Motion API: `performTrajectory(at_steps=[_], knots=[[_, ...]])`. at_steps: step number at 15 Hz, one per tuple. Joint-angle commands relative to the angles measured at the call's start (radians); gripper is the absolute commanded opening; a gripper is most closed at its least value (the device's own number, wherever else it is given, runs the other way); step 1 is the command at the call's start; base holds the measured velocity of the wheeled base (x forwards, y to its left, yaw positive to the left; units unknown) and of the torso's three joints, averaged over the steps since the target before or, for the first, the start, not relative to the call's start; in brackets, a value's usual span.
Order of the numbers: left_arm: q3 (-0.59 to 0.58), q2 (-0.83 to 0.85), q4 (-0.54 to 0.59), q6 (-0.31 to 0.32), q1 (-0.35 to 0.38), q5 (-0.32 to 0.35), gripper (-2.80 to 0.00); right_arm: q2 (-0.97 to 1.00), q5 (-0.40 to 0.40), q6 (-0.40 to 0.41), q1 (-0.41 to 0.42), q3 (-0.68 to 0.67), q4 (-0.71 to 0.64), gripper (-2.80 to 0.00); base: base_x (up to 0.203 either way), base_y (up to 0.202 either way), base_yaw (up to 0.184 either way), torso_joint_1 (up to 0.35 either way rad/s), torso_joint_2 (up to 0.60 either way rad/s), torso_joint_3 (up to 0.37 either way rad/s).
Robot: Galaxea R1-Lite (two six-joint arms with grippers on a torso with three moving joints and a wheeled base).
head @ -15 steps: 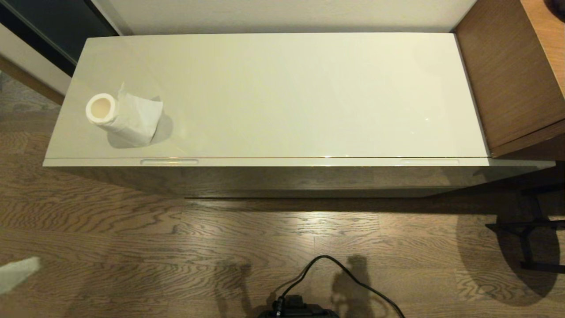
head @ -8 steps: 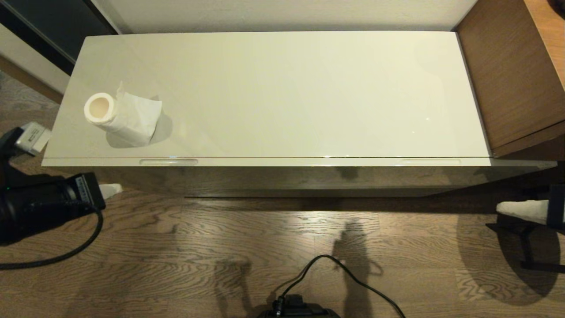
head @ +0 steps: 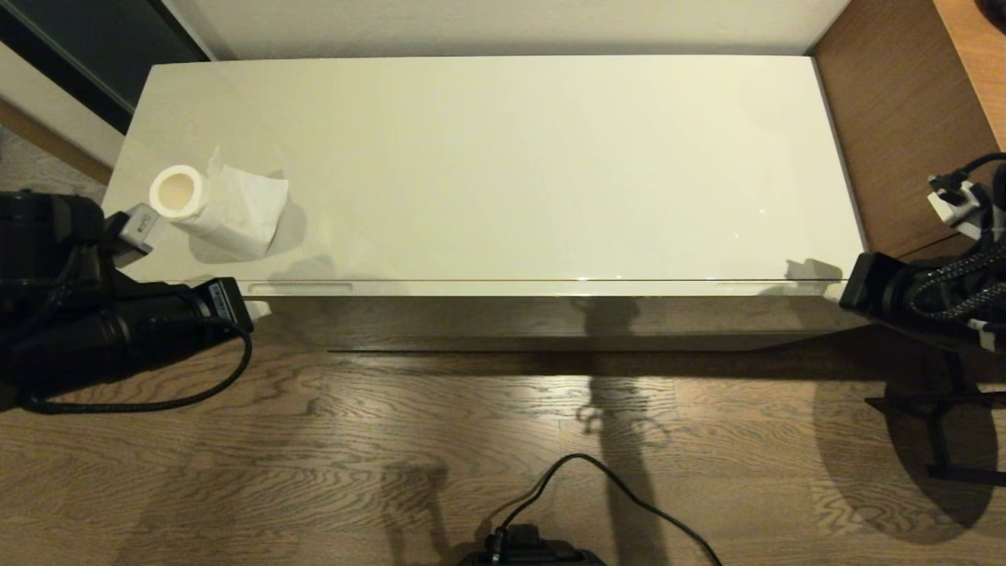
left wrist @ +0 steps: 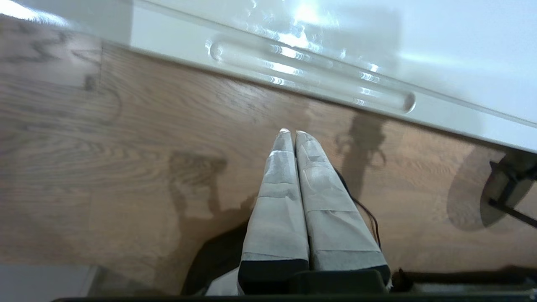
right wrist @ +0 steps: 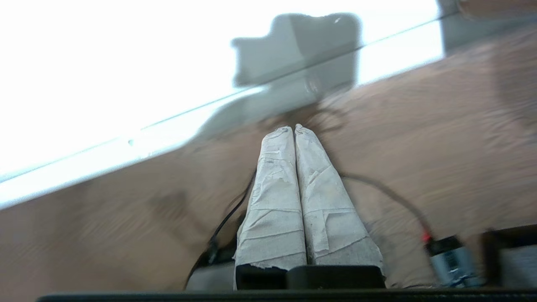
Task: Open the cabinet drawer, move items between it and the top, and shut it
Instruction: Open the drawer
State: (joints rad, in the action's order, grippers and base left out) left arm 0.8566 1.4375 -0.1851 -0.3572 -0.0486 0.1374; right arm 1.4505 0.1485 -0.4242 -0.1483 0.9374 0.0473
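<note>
The white toilet paper roll (head: 216,208) stands upright at the left end of the glossy cream top (head: 503,157), with its cream core facing up and a paper flap up. The drawer (head: 503,288) is closed, its two slot handles showing at the left (head: 301,288) and right (head: 766,288). My left gripper (head: 258,309) is shut and empty, low in front of the drawer just left of the left handle (left wrist: 310,73). In the left wrist view its tips (left wrist: 290,132) stand apart from that handle. My right gripper (right wrist: 293,128) is shut and empty by the drawer's right end.
Brown wooden furniture (head: 904,134) butts against the cabinet's right end. A black cable (head: 597,479) runs over the wood floor in front, and a black stand (head: 943,424) sits at the right. A dark panel (head: 94,47) is at the back left.
Both arms have come in from the sides. The left one moved right to the left handle's end, and the right one reached the drawer's right corner. The roll has not moved.
</note>
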Motion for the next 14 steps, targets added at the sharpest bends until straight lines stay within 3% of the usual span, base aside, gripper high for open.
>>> performTrajectory(at_steps=[1,11,14], knots=[[-0.012,0.009,-0.002,-0.003,-0.012,-0.001,-2.8,0.052,0.085,-0.003,-0.053,0.028,0.023,-2.8,0.0,0.0,0.0,0.0,0.0,0.0],[-0.001,0.031,-0.004,-0.009,-0.011,-0.004,-2.8,0.108,0.098,-0.058,-0.13,-0.042,0.044,-2.8,0.0,0.0,0.0,0.0,0.0,0.0],[0.022,0.034,-0.004,-0.036,-0.011,-0.004,-2.8,0.117,0.092,-0.055,-0.13,-0.049,0.133,-2.8,0.0,0.0,0.0,0.0,0.0,0.0]])
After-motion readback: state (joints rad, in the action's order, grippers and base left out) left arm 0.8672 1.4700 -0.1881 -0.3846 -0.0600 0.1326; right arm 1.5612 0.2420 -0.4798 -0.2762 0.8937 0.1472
